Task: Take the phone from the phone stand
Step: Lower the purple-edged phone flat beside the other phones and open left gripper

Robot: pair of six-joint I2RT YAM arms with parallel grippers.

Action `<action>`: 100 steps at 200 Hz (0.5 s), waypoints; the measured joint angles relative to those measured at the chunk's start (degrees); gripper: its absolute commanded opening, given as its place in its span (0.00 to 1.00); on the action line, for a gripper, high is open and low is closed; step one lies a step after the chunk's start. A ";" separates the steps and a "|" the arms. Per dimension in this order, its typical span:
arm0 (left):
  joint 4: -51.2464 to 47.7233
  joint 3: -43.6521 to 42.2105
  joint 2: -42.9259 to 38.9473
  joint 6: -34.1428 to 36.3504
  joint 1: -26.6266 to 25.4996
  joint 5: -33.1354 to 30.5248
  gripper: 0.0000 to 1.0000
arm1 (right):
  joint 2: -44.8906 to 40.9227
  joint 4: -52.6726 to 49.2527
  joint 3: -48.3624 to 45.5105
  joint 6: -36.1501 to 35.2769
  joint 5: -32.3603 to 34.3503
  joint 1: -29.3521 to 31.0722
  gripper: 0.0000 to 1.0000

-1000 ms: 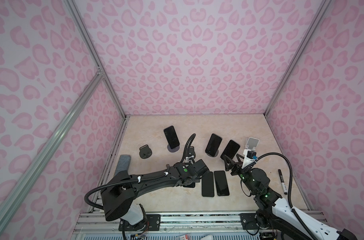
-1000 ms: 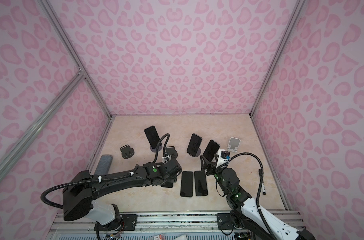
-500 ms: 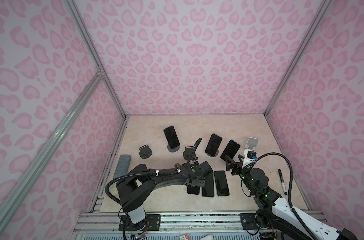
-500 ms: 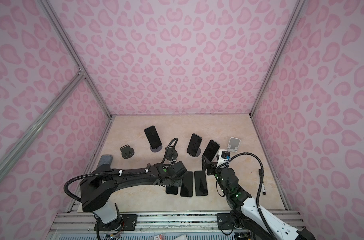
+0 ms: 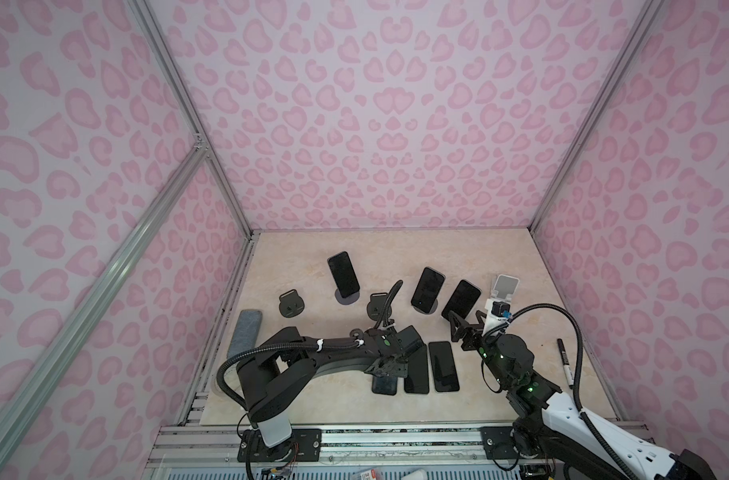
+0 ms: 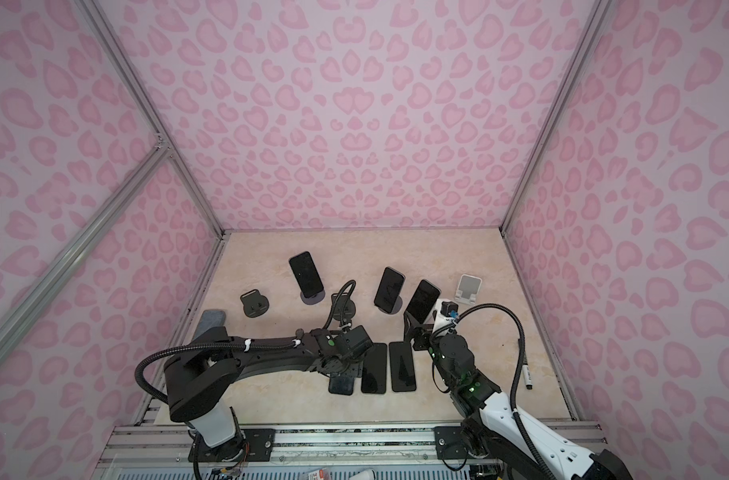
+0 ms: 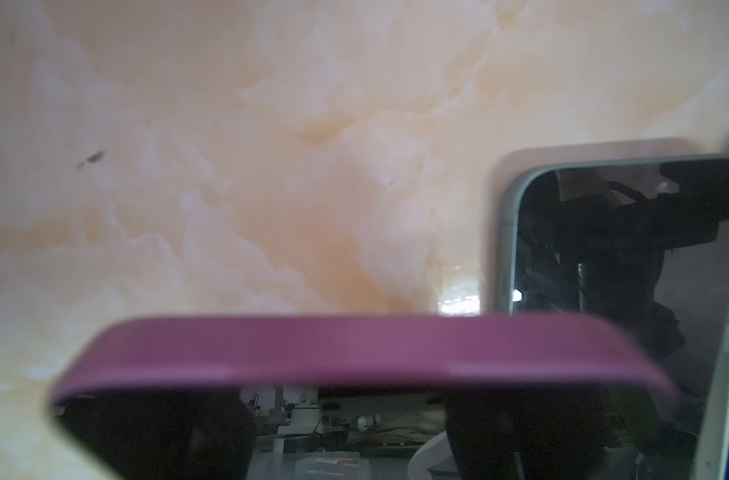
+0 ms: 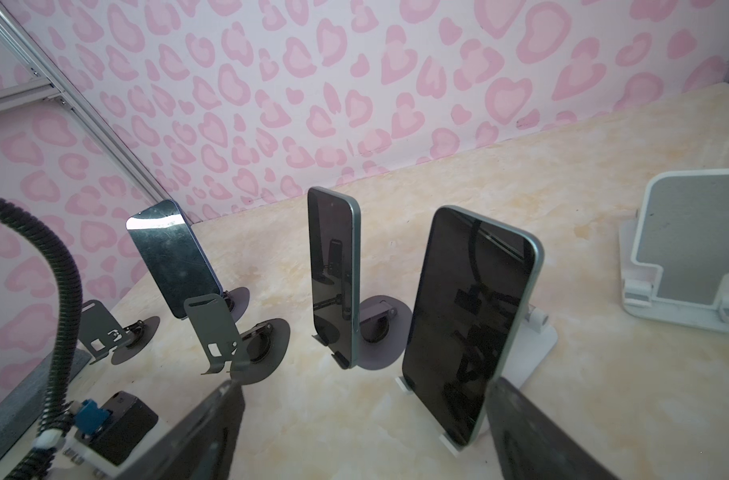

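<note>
Top views, both: left gripper low over the table at 6 o'clock of its middle, jaws part-closed and pinching the purple phone across its width; phone down at the table, flat or nearly so, free end toward 6 o'clock, off any stand; flat phone just beside it at 3 o'clock, second flat phone next along at 3 o'clock; empty stand at 12 o'clock of the left gripper, well apart from the purple phone; left wrist view: purple case edge close and blurred across the frame, dark finger shapes below it, corner of the flat phone alongside; top views again: right gripper at 3 o'clock of the table's middle, jaws spread wide; right phone upright on the white stand at 12 o'clock of that gripper, foot of the phone near the fingertips; touching or apart, cannot tell; mid phone propped upright at 9 o'clock of the right phone, far phone further along at 9 o'clock; spare white stand at 3 o'clock of the right phone; second empty stand at 9 o'clock of the empty stand; marker near the table's 3 o'clock edge; grey block at its 9 o'clock edge.
</note>
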 measured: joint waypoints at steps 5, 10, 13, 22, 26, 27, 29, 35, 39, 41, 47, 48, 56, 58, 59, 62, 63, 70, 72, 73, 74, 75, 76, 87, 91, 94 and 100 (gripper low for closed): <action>-0.02 0.22 0.22 0.04 0.11 -0.11 0.74 | 0.00 0.00 0.00 0.00 0.00 0.00 0.93; -0.02 0.42 0.46 0.15 0.24 -0.17 0.74 | 0.00 0.00 0.00 0.00 0.02 0.00 0.93; 0.02 0.50 0.59 0.28 0.35 -0.17 0.74 | 0.00 0.00 0.00 0.00 0.00 0.00 0.93; 0.17 0.76 0.98 0.48 0.72 -0.37 0.74 | 0.00 0.00 0.00 0.00 0.00 0.00 0.93; 0.28 0.85 1.14 0.66 0.90 -0.42 0.75 | 0.00 0.00 0.00 0.00 0.00 0.00 0.93; 0.28 0.85 1.14 0.66 0.94 -0.42 0.75 | 0.00 0.00 0.00 0.00 0.00 0.00 0.93; 0.35 0.87 1.20 0.72 1.03 -0.42 0.75 | 0.00 0.00 0.00 0.00 0.00 0.00 0.93; 0.57 0.90 1.27 1.05 1.33 -0.35 0.76 | 0.00 0.00 0.00 0.00 0.00 0.00 0.93; 0.74 0.90 1.31 1.27 1.57 -0.31 0.76 | 0.00 0.00 0.00 0.00 0.00 0.00 0.93; 0.79 0.90 1.31 1.38 1.64 -0.28 0.77 | 0.00 0.00 0.00 0.00 0.00 0.00 0.93; 1.01 0.83 1.31 1.77 1.97 -0.17 0.77 | -0.02 0.00 0.00 0.00 0.00 0.00 0.93; 1.07 0.83 1.31 1.86 2.03 -0.17 0.77 | -0.02 0.00 0.00 0.00 0.00 0.00 0.93; 1.36 0.68 1.29 2.43 2.47 0.00 0.77 | -0.09 0.00 0.00 0.00 -0.02 0.00 0.93; 1.38 0.66 1.27 2.60 2.58 0.13 0.78 | -0.11 -0.02 0.00 0.00 -0.02 0.00 0.93; 1.38 0.63 1.25 2.64 2.62 0.20 0.78 | -0.13 -0.02 0.00 0.00 -0.04 0.00 0.93; 1.40 0.55 1.22 2.93 2.75 0.42 0.78 | -0.15 -0.02 0.00 0.00 -0.07 0.00 0.93; 1.40 0.52 1.18 3.10 2.84 0.50 0.78 | -0.17 0.00 0.00 0.00 -0.07 0.00 0.93; 1.62 0.46 1.16 3.67 3.10 0.72 0.79 | -0.24 0.00 0.00 0.00 -0.22 0.00 0.93; 1.66 0.44 1.16 3.82 3.15 0.72 0.80 | -0.24 0.00 0.00 0.00 -0.22 0.00 0.93; 1.70 0.44 1.16 3.98 3.19 0.74 0.80 | -0.24 0.00 0.00 0.00 -0.22 0.00 0.93; 1.73 0.44 1.16 4.04 3.21 0.74 0.80 | -0.24 0.00 0.00 0.00 -0.22 0.00 0.93; 1.75 0.44 1.16 4.11 3.23 0.74 0.80 | -0.26 0.00 0.00 0.00 -0.22 0.00 0.93; 1.77 0.42 1.18 4.26 3.28 0.76 0.80 | -0.26 0.00 0.00 0.00 -0.22 0.00 0.93; 1.79 0.46 1.51 4.98 3.48 1.03 0.81 | -0.31 -0.02 0.00 0.00 -0.31 0.02 0.93; 1.77 0.50 1.62 5.14 3.50 1.11 0.81 | -0.33 -0.02 0.00 0.00 -0.48 0.00 0.93; 1.73 0.52 1.70 5.33 3.50 1.11 0.82 | -0.35 -0.02 0.00 0.02 -0.55 0.00 0.93; 1.55 0.70 1.88 5.57 3.50 1.14 0.83 | -0.39 -0.02 0.00 0.00 -0.59 0.02 0.93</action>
